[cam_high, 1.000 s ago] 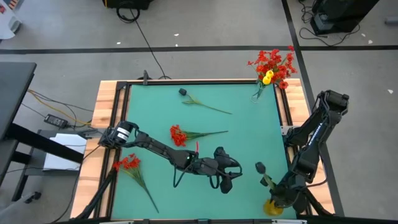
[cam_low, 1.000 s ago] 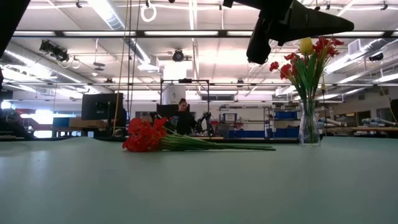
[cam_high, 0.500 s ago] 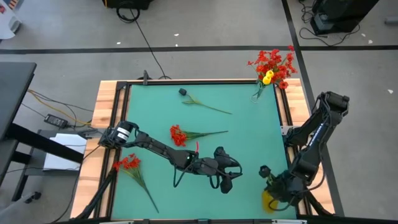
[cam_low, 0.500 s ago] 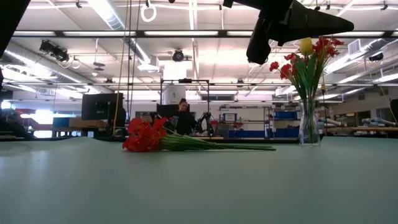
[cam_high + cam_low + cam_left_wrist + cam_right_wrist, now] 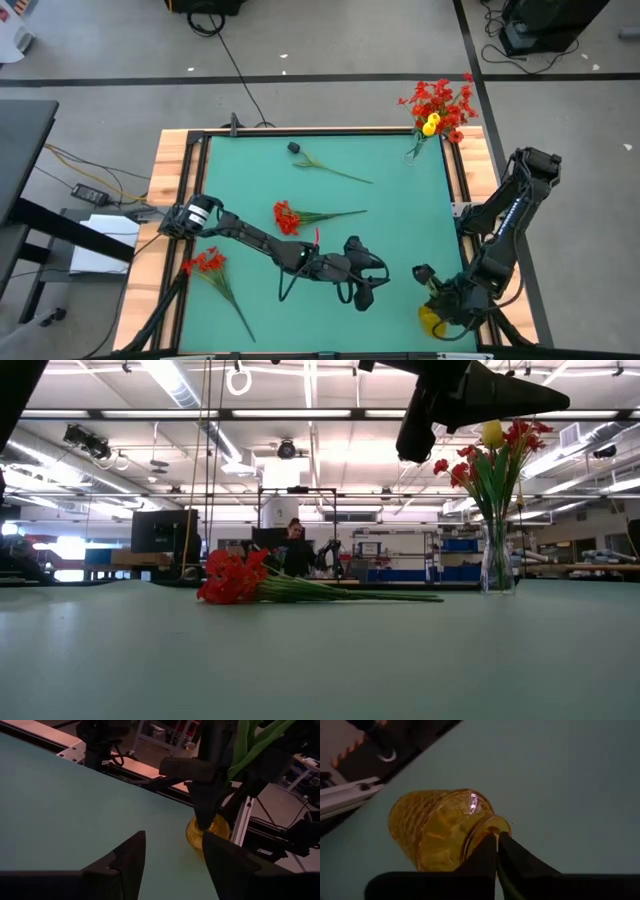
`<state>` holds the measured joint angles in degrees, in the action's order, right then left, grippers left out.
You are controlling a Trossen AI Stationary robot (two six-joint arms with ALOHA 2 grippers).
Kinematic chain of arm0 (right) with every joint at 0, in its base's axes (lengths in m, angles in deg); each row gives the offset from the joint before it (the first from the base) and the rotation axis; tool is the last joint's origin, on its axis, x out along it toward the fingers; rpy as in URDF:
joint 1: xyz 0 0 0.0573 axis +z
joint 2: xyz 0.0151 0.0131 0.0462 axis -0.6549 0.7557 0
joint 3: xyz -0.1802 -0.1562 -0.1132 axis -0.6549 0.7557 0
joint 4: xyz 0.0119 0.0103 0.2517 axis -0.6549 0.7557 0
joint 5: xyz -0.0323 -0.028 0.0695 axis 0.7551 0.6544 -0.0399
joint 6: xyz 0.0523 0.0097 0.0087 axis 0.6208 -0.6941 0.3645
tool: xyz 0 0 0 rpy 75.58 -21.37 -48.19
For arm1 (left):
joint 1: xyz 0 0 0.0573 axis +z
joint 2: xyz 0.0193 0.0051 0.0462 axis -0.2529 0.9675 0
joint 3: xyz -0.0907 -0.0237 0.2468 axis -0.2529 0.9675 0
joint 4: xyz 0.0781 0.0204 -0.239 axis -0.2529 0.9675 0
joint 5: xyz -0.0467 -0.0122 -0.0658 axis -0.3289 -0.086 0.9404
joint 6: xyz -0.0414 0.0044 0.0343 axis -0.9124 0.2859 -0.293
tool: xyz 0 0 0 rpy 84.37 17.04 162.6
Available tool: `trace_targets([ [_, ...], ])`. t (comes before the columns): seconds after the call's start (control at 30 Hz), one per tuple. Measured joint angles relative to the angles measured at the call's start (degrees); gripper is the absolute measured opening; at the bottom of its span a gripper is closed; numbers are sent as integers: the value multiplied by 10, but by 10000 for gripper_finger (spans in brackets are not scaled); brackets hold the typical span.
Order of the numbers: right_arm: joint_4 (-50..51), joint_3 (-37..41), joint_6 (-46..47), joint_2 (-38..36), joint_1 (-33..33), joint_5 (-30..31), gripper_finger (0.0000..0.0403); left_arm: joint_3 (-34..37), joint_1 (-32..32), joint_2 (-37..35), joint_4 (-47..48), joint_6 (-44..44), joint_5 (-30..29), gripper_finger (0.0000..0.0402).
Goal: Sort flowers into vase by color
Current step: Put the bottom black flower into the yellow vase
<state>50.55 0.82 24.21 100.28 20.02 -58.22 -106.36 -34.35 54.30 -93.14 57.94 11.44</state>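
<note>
Right hand, lower right, now clamped on dark flower stem over yellow vase; insertion being attempted. Left hand being held half open mid-table.

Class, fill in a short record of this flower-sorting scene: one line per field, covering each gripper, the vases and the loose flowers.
right gripper: fingers shut on a green stem, at the mouth of the yellow vase
left gripper: fingers open, empty, above the mat's near middle
clear vase: far right corner, holds red blooms and two yellow
loose red flowers: one bunch mid-mat, one near the left edge
dark-headed flower: lying at the far side
mat: green
</note>
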Motion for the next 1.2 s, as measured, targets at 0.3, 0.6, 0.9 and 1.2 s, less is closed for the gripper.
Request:
trace_targets([
  [0.3, 16, -5, 45, 34, 55, 73, 15, 0, 3, 0, 0, 10, 0, 201],
  [0.6, 59, -14, 56, 78, 82, 129, 21, 0, 6, 0, 0, 11, 0, 201],
  [0.9, 112, -14, 148, 69, 55, 149, 39, 0, 18, 0, 0, -5, 0, 201],
  [1.2, 195, -14, 180, -32, 16, 171, 123, 0, 20, 0, 0, -5, 0, 201],
])
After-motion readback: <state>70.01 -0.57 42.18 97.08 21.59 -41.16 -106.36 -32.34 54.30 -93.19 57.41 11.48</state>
